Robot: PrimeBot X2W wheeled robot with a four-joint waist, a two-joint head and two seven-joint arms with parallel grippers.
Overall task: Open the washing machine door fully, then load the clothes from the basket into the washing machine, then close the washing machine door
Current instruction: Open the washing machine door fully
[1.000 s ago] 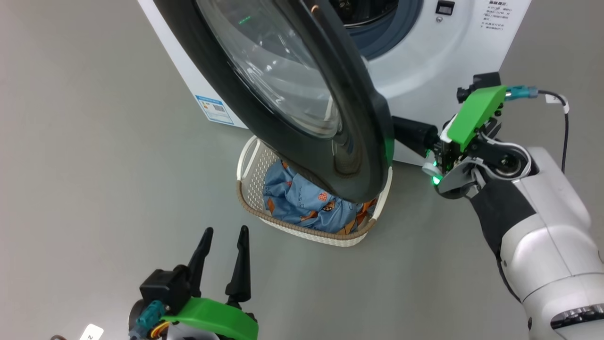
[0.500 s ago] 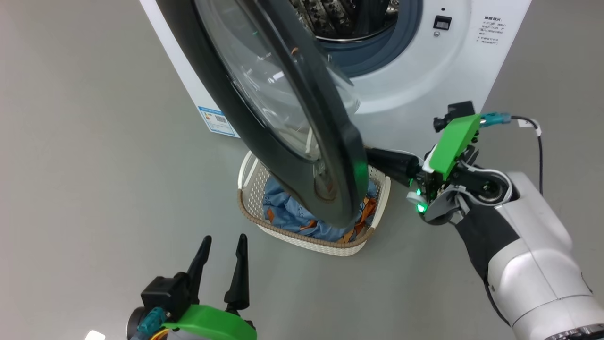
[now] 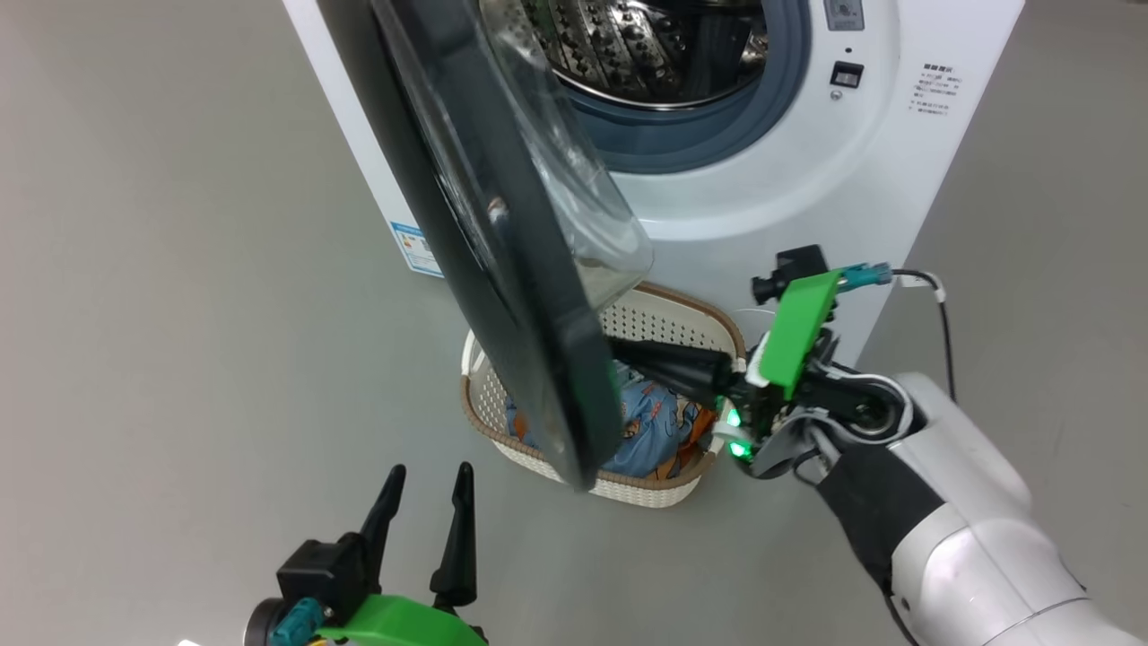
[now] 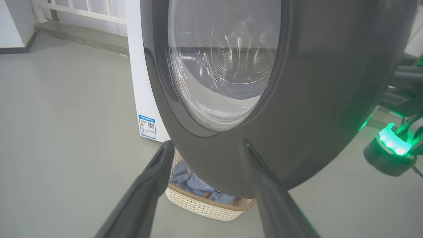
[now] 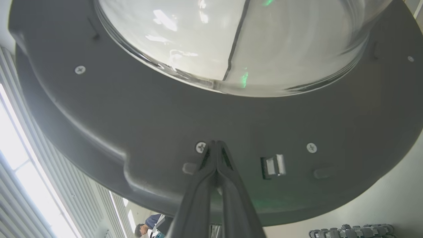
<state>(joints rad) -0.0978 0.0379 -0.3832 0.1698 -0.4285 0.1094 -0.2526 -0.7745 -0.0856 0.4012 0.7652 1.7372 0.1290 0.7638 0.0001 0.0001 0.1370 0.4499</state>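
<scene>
The washing machine (image 3: 807,197) stands with its steel drum (image 3: 628,45) exposed. The washing machine door (image 3: 502,269) hangs swung out, edge-on in the head view, over the basket (image 3: 682,314). My right gripper (image 3: 619,352) is shut, its tips pressed against the door's inner rim (image 5: 132,109) beside the latch (image 5: 272,165), below the glass bowl (image 5: 231,39). The right gripper (image 5: 215,143) holds nothing. My left gripper (image 3: 426,475) stands open in the air, facing the door's outer face (image 4: 314,82), apart from it. The clothes (image 3: 655,422) lie in the basket (image 4: 205,206), partly hidden by the door.
Grey floor surrounds the machine, with open room to the left. A blue energy sticker (image 3: 413,247) sits low on the machine's side. In the right wrist view, a person (image 5: 148,228) shows beyond the door's edge. A white railing (image 4: 82,13) lines the far wall.
The door has swung further open, from facing the head camera to edge-on. My right gripper followed it leftward over the basket. The head view shifted; the left gripper stayed put.
</scene>
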